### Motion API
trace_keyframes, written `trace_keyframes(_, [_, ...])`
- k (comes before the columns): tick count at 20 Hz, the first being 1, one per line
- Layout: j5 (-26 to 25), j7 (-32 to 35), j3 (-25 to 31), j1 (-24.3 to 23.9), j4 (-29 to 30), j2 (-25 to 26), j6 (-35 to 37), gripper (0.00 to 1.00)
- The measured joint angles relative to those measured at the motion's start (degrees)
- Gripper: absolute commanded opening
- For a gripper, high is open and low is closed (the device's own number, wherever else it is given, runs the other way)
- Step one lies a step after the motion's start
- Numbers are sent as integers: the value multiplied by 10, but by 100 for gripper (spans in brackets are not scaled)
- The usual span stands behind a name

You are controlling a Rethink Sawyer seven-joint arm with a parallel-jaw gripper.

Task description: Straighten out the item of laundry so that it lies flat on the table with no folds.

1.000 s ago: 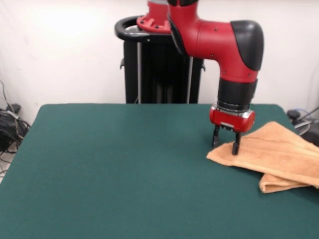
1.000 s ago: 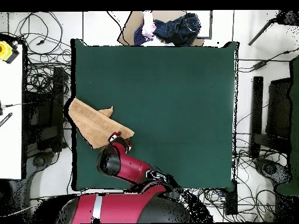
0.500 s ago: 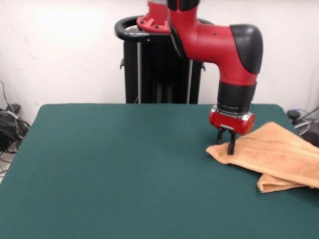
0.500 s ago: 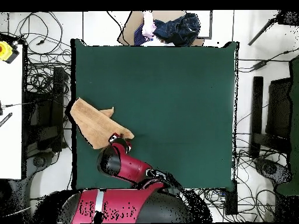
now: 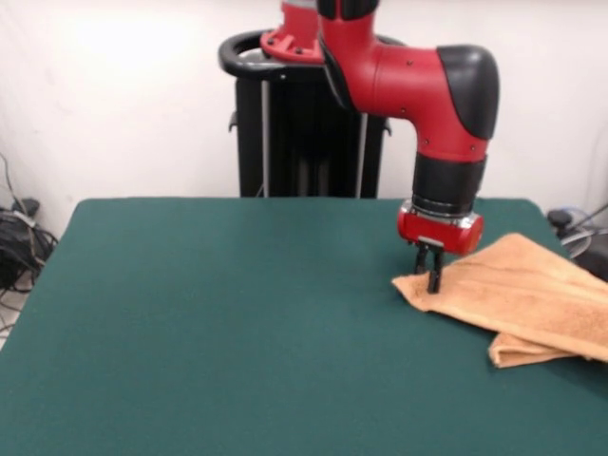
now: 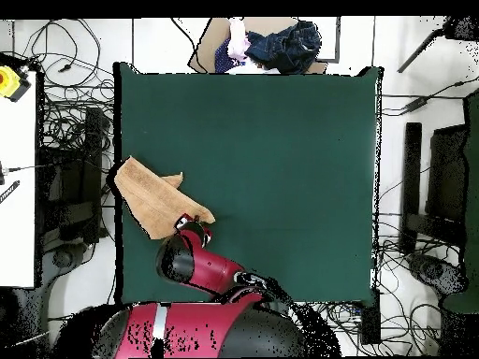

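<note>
Front view: arm [image 5: 446, 104] bent down, wrist vertical, jaws pinching the folded towel's [image 5: 518, 294] corner on the table [image 5: 218, 323].

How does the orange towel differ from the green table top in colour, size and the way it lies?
The towel is light orange; the table top is dark green. The towel is small and sits at one side edge, partly hanging over it in the overhead view, while the table is far wider. The towel is folded with a layer doubled under it; the table top lies flat and smooth. The gripper is closed on the towel's corner, not on the table. Both are cloth-like surfaces.
</note>
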Motion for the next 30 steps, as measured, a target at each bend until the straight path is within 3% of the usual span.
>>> trace_keyframes(7, [0, 0, -1, 0, 16, -20, 3, 0])
trace_keyframes(15, [-2, 0, -2, -11, 43, -98, 40, 0])
trace_keyframes(30, [-79, 0, -14, -110, 43, -245, 194, 0])
